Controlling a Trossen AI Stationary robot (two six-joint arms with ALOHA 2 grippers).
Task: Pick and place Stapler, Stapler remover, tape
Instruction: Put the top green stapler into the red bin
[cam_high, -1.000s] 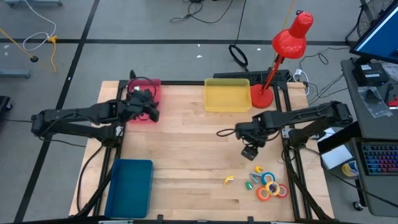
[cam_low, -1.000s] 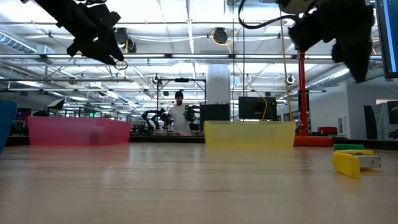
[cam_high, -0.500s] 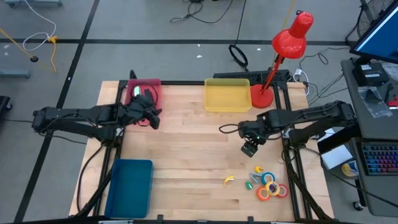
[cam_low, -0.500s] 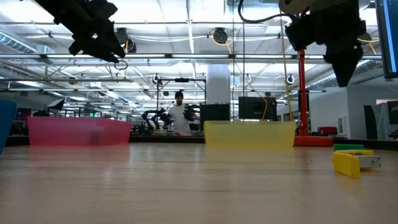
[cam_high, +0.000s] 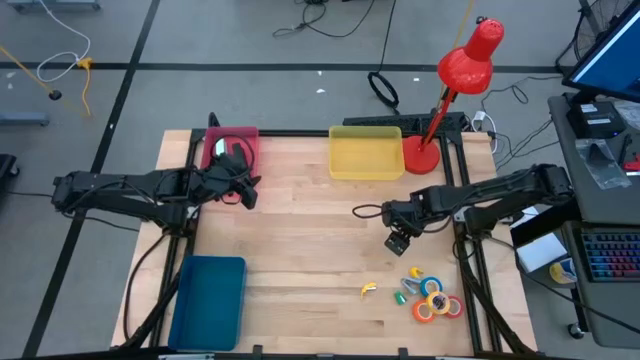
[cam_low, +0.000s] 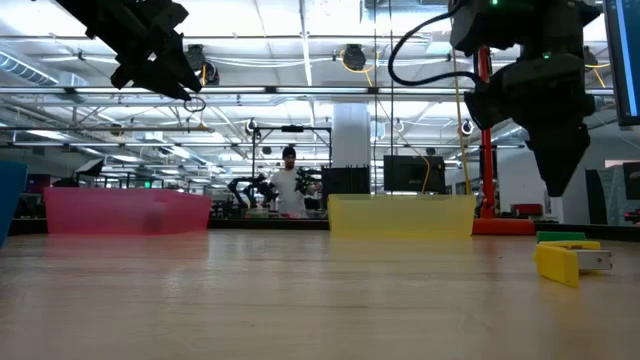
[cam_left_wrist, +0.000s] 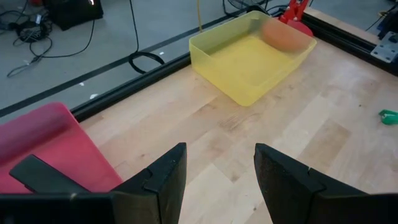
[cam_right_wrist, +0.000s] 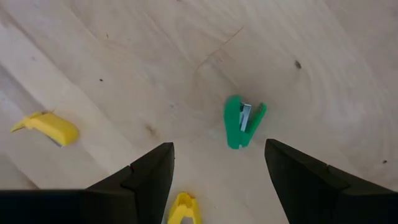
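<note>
Right tool (cam_high: 398, 243) above the bare wood counter (cam_high: 300, 230), fingers apart and empty — green staple remover (cam_right_wrist: 243, 122) just ahead between the fingertips, yellow stapler (cam_right_wrist: 48, 127) off to one side, second yellow piece (cam_right_wrist: 182, 208) nearly under the tool. Tape rolls (cam_high: 437, 300) — flat rings, orange, red, blue, yellow — bunched on the counter beyond the remover. Left tool (cam_high: 243, 182) beside the pink tray (cam_high: 236, 138), fingers apart, nothing held; translucent yellow tray (cam_left_wrist: 249, 59) ahead of it, well apart.
</note>
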